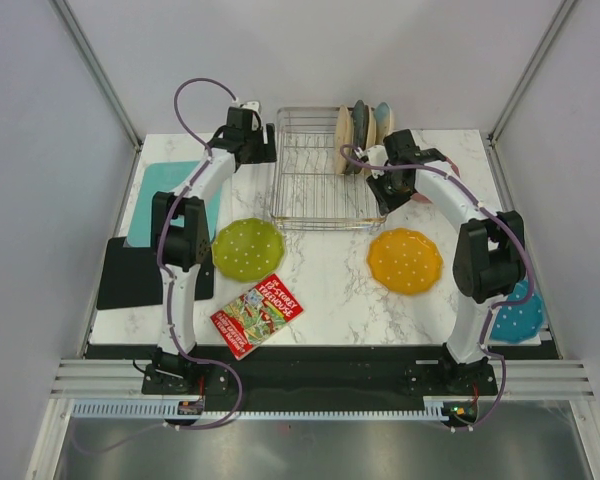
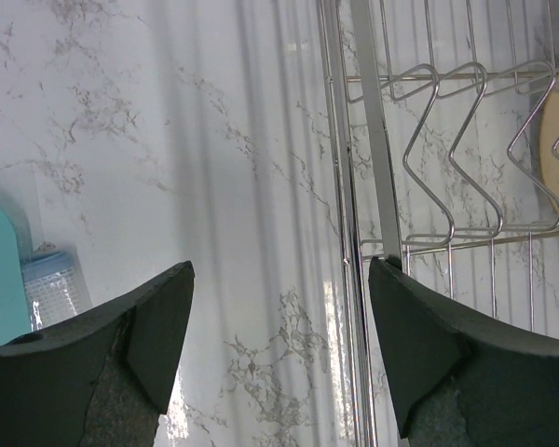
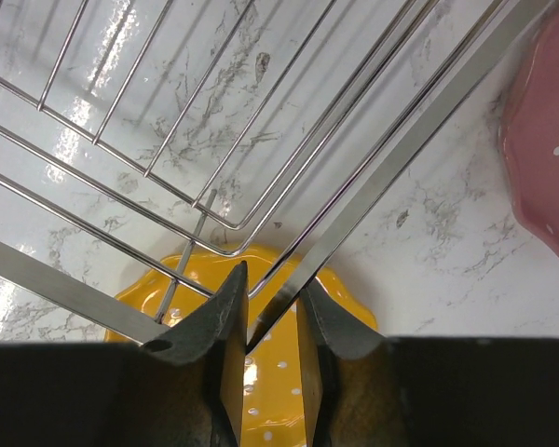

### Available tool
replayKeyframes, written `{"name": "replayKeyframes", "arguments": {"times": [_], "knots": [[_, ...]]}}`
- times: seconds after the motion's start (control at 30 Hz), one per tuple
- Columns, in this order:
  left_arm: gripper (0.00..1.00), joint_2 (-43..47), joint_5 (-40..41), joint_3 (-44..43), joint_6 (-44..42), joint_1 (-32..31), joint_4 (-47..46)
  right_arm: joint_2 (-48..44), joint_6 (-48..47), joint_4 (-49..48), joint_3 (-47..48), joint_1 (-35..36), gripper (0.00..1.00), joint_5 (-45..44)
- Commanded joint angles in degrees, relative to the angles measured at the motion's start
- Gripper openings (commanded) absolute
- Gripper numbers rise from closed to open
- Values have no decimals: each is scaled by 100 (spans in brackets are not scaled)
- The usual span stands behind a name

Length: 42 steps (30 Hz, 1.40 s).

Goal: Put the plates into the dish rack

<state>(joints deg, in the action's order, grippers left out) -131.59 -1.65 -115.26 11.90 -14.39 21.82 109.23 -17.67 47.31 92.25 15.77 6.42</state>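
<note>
Marbled white bench (image 1: pixel 330 290), loaded
The dish rack (image 1: pixel 310 170) stands at back centre. The lime green plate (image 1: pixel 247 248) and orange plate (image 1: pixel 405 260) lie flat in front of it, with the pink plate (image 3: pixel 540 130) beside it and the blue plate (image 1: pixel 520 318) at the right edge. On the left lie a teal board (image 1: pixel 158 195), a black mat (image 1: pixel 130 275) and a red booklet (image 1: pixel 257 315).

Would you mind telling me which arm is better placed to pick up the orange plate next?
Right: the right gripper grips the right front corner of the dish rack, just behind the orange plate; the left gripper is over at the rack's left side.

Both arms reaching forward, left claw (image 2: pixel 279 270) spread wide, right claw (image 3: pixel 272 279) narrowly parted, pointing down
</note>
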Motion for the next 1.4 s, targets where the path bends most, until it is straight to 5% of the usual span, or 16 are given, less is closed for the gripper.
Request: {"name": "replayKeyframes", "arguments": {"times": [0.0,0.53,0.67,0.8,1.07,1.37], "knots": [[84,28,-1354,-234,111,-854,-512,-122,-290,-433,337,155,26,984],[84,-34,-1233,-278,198,-1162,-495,125,-263,-530,487,-338,28,764],[88,379,-688,168,400,-1040,-337,-77,-246,-451,654,-320,46,932],[90,1290,-521,960,848,-488,-196,-559,-106,-310,620,-346,70,206],[91,2506,-257,2287,515,165,-144,-1115,1903,-1082,-31,-1532,71,351],[92,3349,-600,3079,181,174,32,738,2593,-1321,1231,-2719,64,730]]}}
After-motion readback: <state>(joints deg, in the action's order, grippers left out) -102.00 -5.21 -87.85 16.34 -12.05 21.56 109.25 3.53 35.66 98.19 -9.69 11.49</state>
